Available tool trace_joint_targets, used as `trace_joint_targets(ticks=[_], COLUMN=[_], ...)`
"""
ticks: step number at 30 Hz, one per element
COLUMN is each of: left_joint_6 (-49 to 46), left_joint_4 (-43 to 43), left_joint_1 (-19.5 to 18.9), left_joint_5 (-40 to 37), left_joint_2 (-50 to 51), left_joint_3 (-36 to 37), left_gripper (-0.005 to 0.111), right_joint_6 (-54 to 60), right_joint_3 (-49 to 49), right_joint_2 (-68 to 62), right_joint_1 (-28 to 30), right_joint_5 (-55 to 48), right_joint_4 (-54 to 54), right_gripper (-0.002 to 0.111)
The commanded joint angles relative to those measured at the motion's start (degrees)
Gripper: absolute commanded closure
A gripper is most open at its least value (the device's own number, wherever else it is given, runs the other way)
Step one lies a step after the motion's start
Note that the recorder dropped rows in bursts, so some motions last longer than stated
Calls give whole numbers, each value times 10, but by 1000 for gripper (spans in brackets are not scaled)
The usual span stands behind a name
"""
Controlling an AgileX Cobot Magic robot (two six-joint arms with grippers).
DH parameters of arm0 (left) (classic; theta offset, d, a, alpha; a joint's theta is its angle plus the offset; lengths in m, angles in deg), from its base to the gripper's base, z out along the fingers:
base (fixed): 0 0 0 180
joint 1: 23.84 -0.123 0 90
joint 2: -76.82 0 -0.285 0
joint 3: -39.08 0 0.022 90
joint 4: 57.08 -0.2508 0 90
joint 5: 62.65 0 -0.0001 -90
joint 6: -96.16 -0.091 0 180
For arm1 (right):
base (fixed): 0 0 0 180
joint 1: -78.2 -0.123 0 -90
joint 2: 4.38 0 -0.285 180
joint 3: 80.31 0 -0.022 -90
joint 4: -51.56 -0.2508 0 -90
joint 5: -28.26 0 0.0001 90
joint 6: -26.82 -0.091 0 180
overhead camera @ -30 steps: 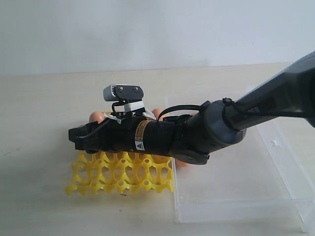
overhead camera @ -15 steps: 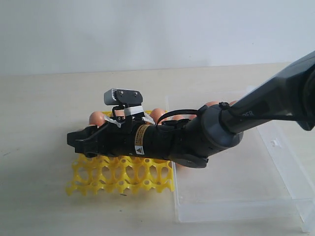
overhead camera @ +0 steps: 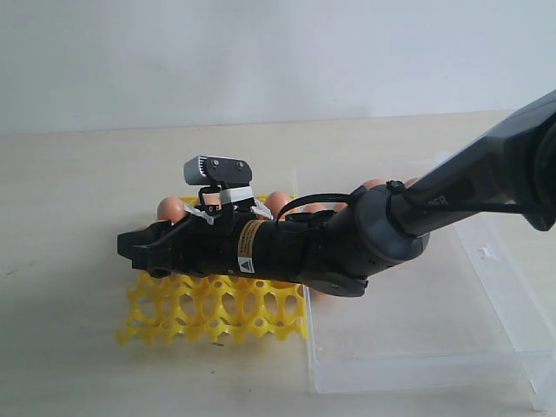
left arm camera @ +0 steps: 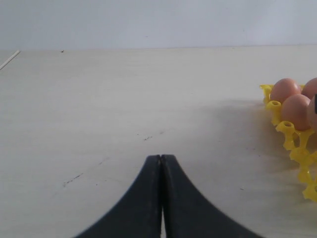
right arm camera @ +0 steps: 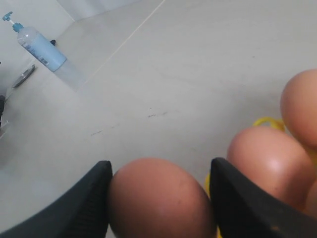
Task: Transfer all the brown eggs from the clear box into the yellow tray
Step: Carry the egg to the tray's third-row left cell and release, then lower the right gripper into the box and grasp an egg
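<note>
My right gripper [overhead camera: 139, 248] reaches across over the far left part of the yellow tray [overhead camera: 217, 317]. In the right wrist view it [right arm camera: 158, 171] is shut on a brown egg [right arm camera: 158, 198], with both fingers against the egg's sides. Two more eggs [right arm camera: 270, 163] sit in tray cups beside it. Eggs [overhead camera: 170, 208] show along the tray's far row behind the arm. The clear box [overhead camera: 417, 347] lies right of the tray, and several eggs peek out behind the arm. My left gripper [left arm camera: 161, 157] is shut and empty over bare table, with the tray [left arm camera: 287, 130] and its eggs [left arm camera: 285, 90] off to one side.
The right arm [overhead camera: 365, 234] lies over the tray's back rows and the box's left rim, hiding them. A blue-capped bottle [right arm camera: 42, 47] stands far off on the table in the right wrist view. The tray's front rows hold nothing.
The right gripper has come down slightly with the egg since a second ago. In the last half second it has barely moved.
</note>
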Motion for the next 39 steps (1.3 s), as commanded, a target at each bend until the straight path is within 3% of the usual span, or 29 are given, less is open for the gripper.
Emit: trace_joint_targets(ticks=[1, 9, 14, 22, 26, 30, 32, 36, 39], left_joint_6=[3, 3, 3, 3, 3, 3, 3, 3, 3], left_joint_4=[3, 3, 3, 3, 3, 3, 3, 3, 3], left_joint_1=[3, 3, 3, 3, 3, 3, 3, 3, 3], left_joint_5=[8, 8, 8, 8, 8, 8, 8, 8, 8], left_joint_2=[-3, -3, -3, -3, -3, -3, -3, -3, -3], left_joint_3=[-2, -2, -2, -2, -2, -2, -2, -2, -2], left_gripper=[107, 107, 107, 107, 107, 107, 107, 107, 107], right_joint_6=[2, 3, 2, 3, 39, 389, 492, 481, 362], right_joint_3=[-4, -4, -4, -4, -4, -4, -4, -4, -4], right_joint_2=[-2, -2, 1, 107, 184, 256, 275, 283, 276], right_joint_1=[0, 0, 0, 5, 15, 30, 51, 110, 153], right_joint_5=[12, 12, 11, -40, -240, -525, -625, -725, -763], right_joint_4=[-7, -7, -9, 41, -7, -196, -257, -289, -300], right_gripper=[54, 44, 45, 88, 102, 108, 108, 108, 106])
